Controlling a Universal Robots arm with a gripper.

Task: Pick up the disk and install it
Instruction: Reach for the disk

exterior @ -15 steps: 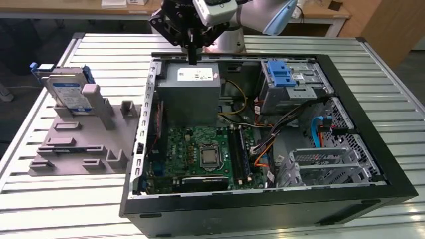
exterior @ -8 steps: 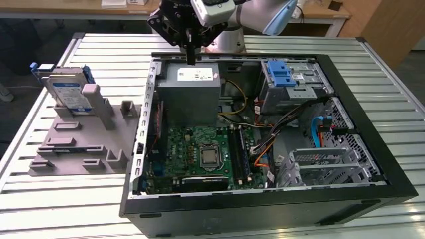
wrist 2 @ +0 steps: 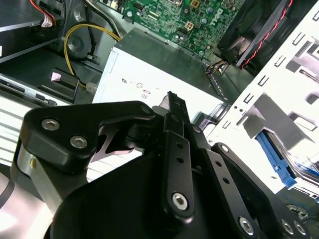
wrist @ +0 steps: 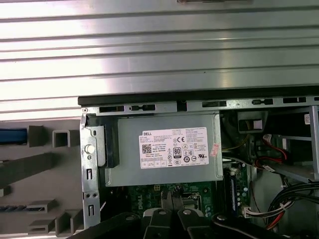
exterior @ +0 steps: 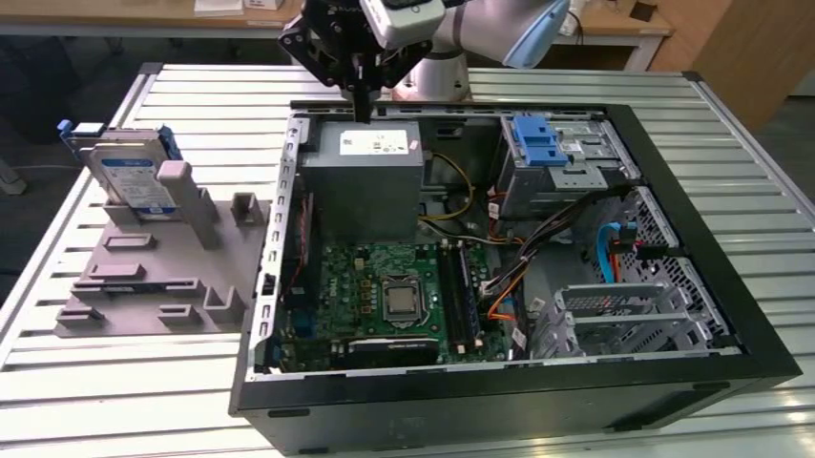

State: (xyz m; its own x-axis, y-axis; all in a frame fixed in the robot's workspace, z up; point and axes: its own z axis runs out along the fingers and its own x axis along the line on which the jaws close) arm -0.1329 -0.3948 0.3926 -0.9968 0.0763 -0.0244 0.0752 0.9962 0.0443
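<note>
Arm enters at 12 o'clock of the exterior view. Its wrist is bent over so the gripper points straight down, tip just above the far edge of the grey PSU box inside the open PC case. The fingers are pressed together w/ nothing btwn them. The second wrist view shows the same: fingertips closed into one narrow black blade over the PSU's top. The disk is well apart, approx 8 o'clock from the gripper. It stands on edge in the grey fixture on the slatted table, at 9 o'clock of the case, not yet picked up. A blue latch piece sits at 3 o'clock of the PSU.
</note>
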